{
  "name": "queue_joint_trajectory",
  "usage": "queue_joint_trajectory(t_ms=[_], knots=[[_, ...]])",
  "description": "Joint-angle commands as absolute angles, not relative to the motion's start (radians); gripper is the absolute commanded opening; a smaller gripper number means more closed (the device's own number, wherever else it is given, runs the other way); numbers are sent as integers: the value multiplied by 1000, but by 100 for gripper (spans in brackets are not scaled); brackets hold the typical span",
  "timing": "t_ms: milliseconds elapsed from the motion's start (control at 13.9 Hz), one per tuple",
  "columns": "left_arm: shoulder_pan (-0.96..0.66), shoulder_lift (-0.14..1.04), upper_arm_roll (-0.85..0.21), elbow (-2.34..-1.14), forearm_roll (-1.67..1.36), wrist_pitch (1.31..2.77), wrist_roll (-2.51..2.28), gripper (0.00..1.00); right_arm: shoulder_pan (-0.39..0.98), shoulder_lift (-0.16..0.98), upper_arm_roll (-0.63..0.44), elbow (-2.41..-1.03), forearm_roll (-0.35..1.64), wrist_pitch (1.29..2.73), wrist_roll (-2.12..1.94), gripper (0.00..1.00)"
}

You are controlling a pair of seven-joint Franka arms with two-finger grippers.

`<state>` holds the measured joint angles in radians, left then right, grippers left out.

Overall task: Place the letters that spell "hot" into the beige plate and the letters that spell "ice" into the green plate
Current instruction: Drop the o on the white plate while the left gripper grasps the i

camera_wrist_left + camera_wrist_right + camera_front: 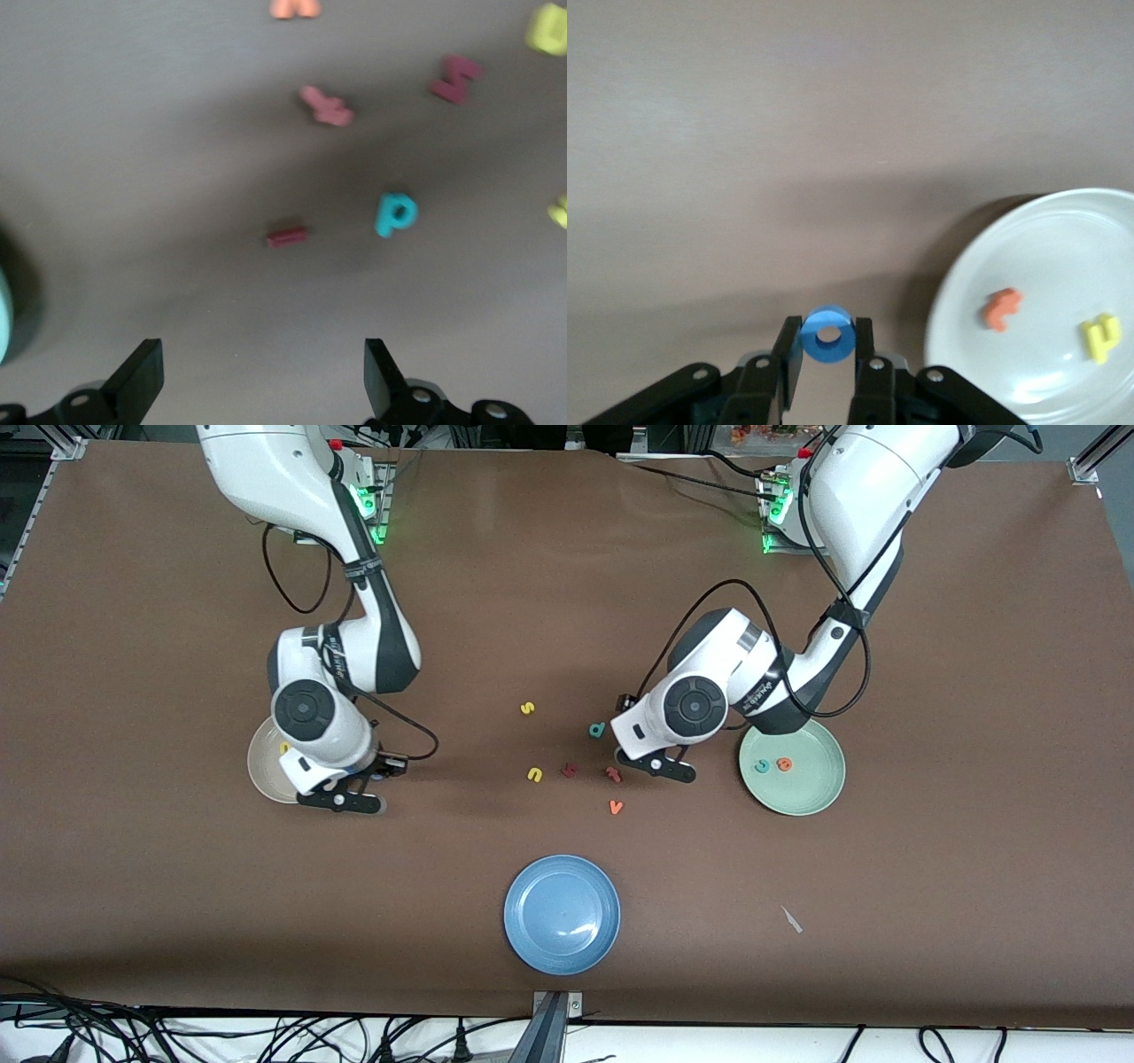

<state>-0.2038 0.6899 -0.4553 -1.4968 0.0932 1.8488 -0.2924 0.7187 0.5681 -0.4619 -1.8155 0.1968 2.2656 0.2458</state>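
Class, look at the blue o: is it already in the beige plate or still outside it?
Outside. The right gripper grips the blue o beside the beige plate, which holds only the orange t and yellow h.

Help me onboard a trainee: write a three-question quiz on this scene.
1. True or false: the right pincer is shut on the blue o.
2. Which letters lie in the green plate? A) teal c and orange e B) yellow h and orange t C) none
3. Fill in: the "ice" letter not yet in a plate is the dark red bar, the letter ___.

Key: 1 true; 2 A; 3 i.
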Motion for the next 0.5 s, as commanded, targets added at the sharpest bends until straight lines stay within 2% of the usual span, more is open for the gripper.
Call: queue_joint_trajectory(t_ms=[0, 288, 360, 432], knots=[[-192, 664, -457, -1512, 87, 1852, -97, 99, 730, 454, -521, -2006, 202, 2357, 61, 6], [-204, 669, -457, -1541, 144, 1887, 156, 99, 724, 425, -592, -2083, 251, 2388, -127, 6], [-195, 669, -457, -1566, 146, 1929, 228, 99, 707, 426, -598, -2088, 283, 2388, -187, 10], [-190, 669, -457, -1592, 146, 1983, 303, 99, 677, 429, -598, -2088, 320, 2387, -263, 51]])
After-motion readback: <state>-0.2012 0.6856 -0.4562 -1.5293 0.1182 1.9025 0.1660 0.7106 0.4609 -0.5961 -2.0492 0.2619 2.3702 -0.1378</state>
